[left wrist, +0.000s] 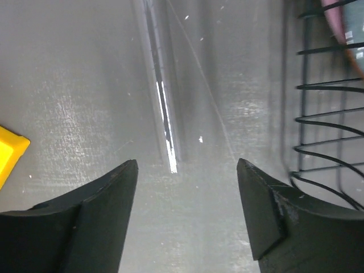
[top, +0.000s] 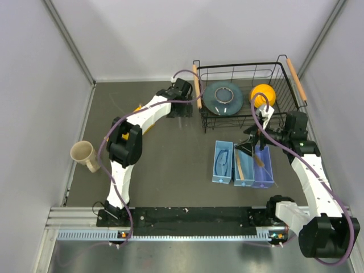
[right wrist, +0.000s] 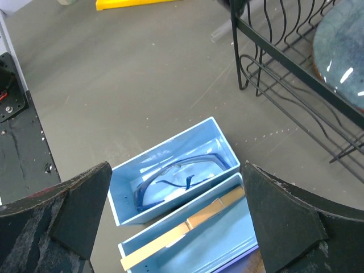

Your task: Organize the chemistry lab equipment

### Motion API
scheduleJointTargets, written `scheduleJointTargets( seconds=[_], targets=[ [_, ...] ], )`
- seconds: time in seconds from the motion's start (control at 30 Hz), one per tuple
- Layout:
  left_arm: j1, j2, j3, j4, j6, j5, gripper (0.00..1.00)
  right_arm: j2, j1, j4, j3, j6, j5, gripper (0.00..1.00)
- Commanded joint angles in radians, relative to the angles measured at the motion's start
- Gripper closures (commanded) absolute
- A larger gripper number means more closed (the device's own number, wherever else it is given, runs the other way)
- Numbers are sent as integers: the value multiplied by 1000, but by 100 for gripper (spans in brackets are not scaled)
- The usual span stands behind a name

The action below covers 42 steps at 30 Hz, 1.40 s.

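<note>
At the left, the rack lies on the table with only a yellow corner showing past the left arm. Whether any tube stands in its holes cannot be told. Just right of it, a tube lies flat on the table, apart from the rack and beside the basket. The left gripper hovers over the near end of this tube. Its fingers are spread wide, one on either side of the tube's line, touching nothing and holding nothing.

Further right, three blue bins sit side by side on the table, near the basket. The first bin holds the glasses, lying inside its walls. The second bin holds the clamp, laid lengthwise. The third bin is partly hidden by the right arm, but what looks like a brush can be seen lying in it. The right gripper hangs above the first two bins with its fingers fully apart and empty.

By my reading, the task is about half done. The glasses and clamp look sorted. The tube on the table is not yet picked up, and the rack looks unplaced. The step in hand seems to be the left arm's grasp on that tube. I would guess it goes into the rack or the third bin.
</note>
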Motion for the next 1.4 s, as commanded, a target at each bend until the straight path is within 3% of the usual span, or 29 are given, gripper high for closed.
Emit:
scheduleJointTargets(
  seconds=[0.0,0.13,0.47,0.8,0.9,1.17,1.37],
  targets=[
    [24,50,77,-60,-2,-22,28,-20,0,90,7,8,-68,1],
    [27,107,114,-78,-1,11,38,-10,0,88,12,13,-56,1],
    [42,216,176,-139,4,10,53,-3,0,87,9,17,-59,1],
    [53,198,133,-152,19,38,83,-3,0,87,-4,-7,-69,1],
    [56,129,70,-132,19,39,90,-8,0,80,-19,-28,-128,1],
    [58,-316,-361,78,21,93,93,3,0,41,-39,-78,-261,2],
    [55,-702,-715,277,7,300,94,35,47,-50,62,-68,-258,4]
  ],
)
